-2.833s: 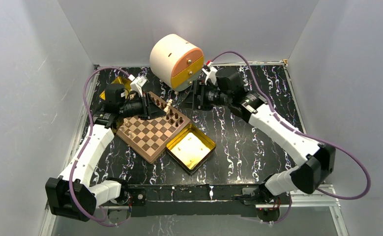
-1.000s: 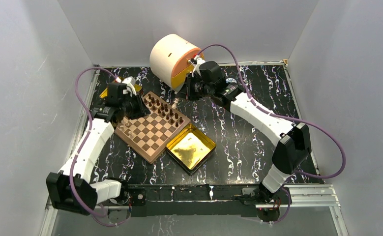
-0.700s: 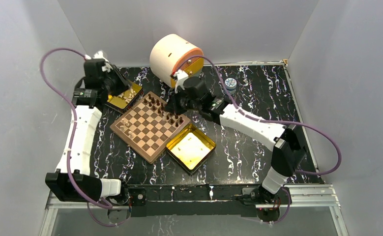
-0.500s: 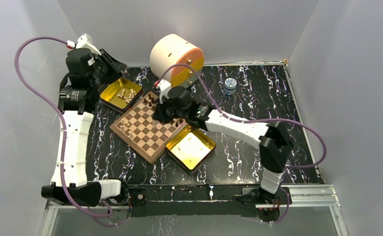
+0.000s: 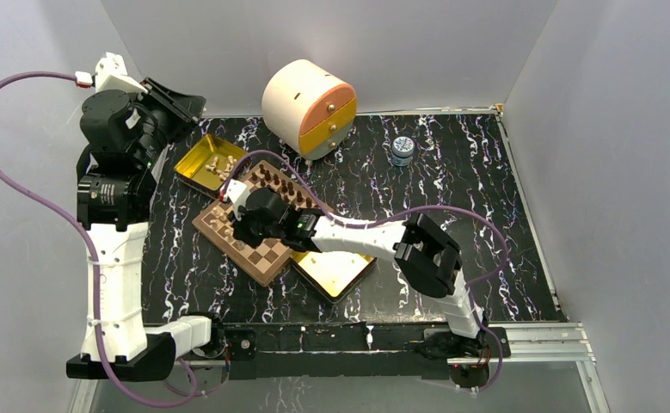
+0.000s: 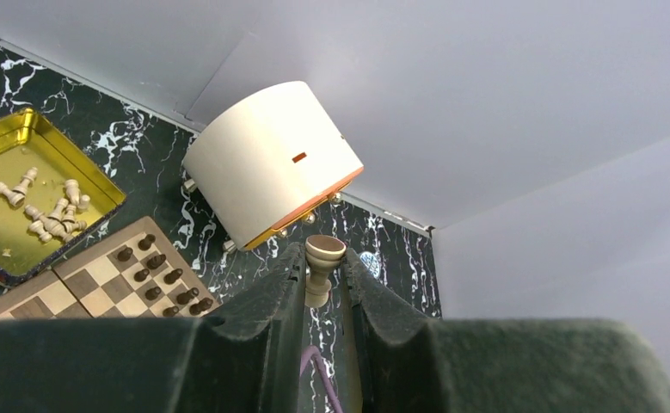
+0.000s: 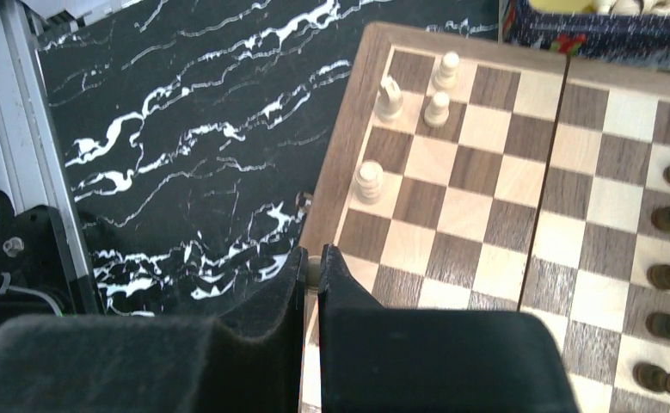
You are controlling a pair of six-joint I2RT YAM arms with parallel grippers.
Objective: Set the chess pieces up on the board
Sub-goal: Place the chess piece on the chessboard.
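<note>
Black marbled tabletop (image 5: 451,189) under board (image 5: 260,260), grey walls (image 5: 417,52).

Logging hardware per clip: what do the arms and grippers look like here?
The left arm and right arm have white shells and black joints, each trailing a purple cable. The left gripper and right gripper have two dark, fuzzy-faced fingers.

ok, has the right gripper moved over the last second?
Yes. The right gripper left the round drawer box and swung near-left, now over the board's near-left edge.
</note>
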